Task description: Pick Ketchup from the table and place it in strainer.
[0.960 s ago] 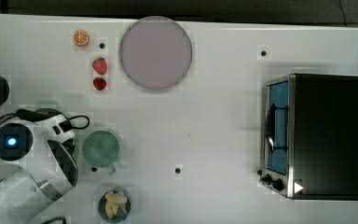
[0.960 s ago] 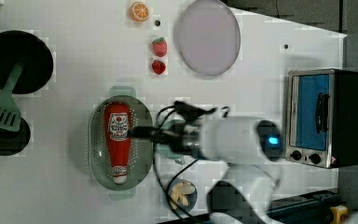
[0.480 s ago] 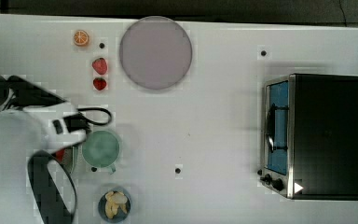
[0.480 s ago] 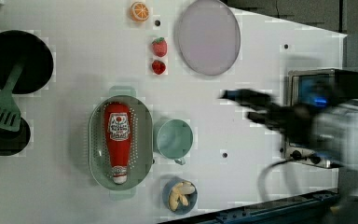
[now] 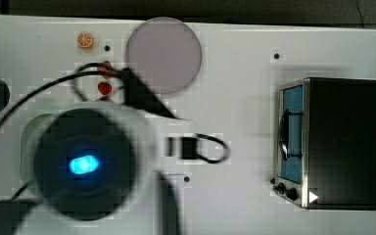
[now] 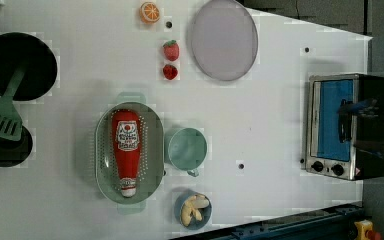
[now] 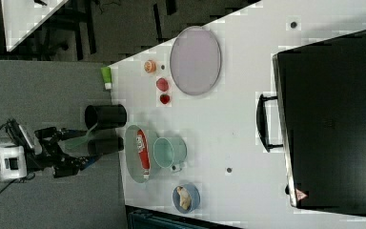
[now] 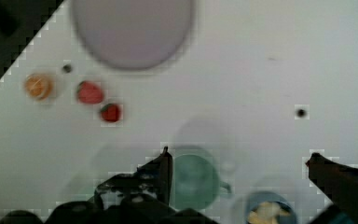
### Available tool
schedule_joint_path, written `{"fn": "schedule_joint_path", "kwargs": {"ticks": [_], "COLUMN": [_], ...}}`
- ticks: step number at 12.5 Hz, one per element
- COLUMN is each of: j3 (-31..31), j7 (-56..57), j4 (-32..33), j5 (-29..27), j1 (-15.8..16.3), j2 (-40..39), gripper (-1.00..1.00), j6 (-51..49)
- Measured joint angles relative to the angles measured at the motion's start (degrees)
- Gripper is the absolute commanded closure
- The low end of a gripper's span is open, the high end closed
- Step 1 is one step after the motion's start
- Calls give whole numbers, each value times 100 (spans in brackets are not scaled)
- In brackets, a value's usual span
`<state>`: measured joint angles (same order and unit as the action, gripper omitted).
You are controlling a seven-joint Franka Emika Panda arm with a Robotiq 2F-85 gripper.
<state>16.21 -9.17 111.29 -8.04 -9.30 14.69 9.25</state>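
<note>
The Ketchup (image 6: 126, 150), a red squeeze bottle with a white label, lies lengthwise inside the pale green strainer (image 6: 102, 150); the right view shows the Ketchup (image 7: 142, 153) in the strainer (image 7: 129, 160) too. My gripper (image 8: 237, 156) is open, its dark fingers (image 8: 163, 170) spread wide with nothing between them. It hangs high above the table, well clear of the bottle. In the top view the arm's body (image 5: 83, 161) looms close and covers the strainer.
A teal cup (image 6: 186, 149) touches the strainer's side, with a blue bowl of chips (image 6: 194, 210) near it. Two strawberries (image 6: 170, 71), an orange slice (image 6: 150, 12) and a grey plate (image 6: 223, 39) lie further off. A toaster oven (image 6: 330, 125) stands across the table; a black pan (image 6: 17, 65) and a green spatula (image 6: 0, 120) sit beyond the strainer.
The gripper has left the bottle lying in the strainer and pulled away, rising toward the top camera. In the left view it swept to the right. The Ketchup has not moved.
</note>
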Motion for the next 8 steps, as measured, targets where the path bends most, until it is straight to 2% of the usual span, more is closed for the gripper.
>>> {"fn": "schedule_joint_path", "kwargs": {"ticks": [3, 5, 8], "j3": [-636, -743, -748], "j7": [69, 141, 175], "j4": [-78, -73, -34], "j5": [201, 522, 562], "j1": [-141, -257, -256], "j2": [-7, -35, -87], "gripper": [-100, -100, -100], "j6": [-164, -150, -137]}}
